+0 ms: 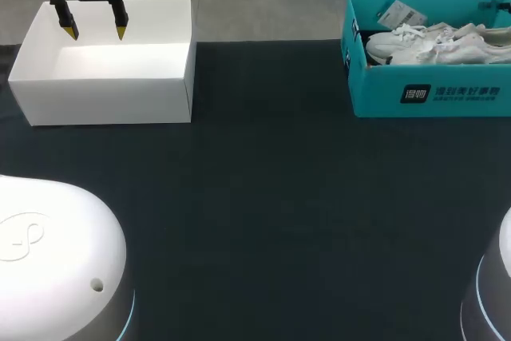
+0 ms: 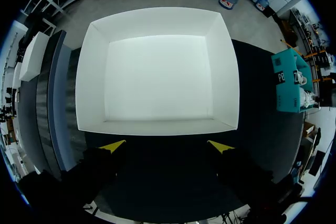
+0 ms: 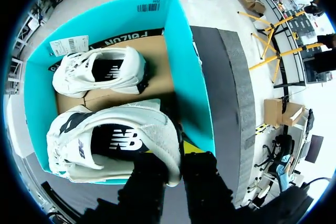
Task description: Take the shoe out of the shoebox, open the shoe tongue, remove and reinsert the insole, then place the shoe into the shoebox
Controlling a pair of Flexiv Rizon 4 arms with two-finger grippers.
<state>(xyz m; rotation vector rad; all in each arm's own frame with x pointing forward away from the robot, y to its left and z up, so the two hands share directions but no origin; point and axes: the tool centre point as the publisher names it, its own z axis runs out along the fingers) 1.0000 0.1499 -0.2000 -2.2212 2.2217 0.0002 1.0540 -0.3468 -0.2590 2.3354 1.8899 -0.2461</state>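
Upper left, the left gripper is hovering spread above the white box. The right gripper seems to be pinching the heel of the nearer shoe inside the shoebox.

The teal shoebox stands open on the dark table. Inside it, the farther shoe lies on the brown bottom, and the nearer shoe, also white, is being lifted off it. The right gripper is at the heel of the nearer shoe, and the heel wall is pinched between its two fingers, close to the box wall.
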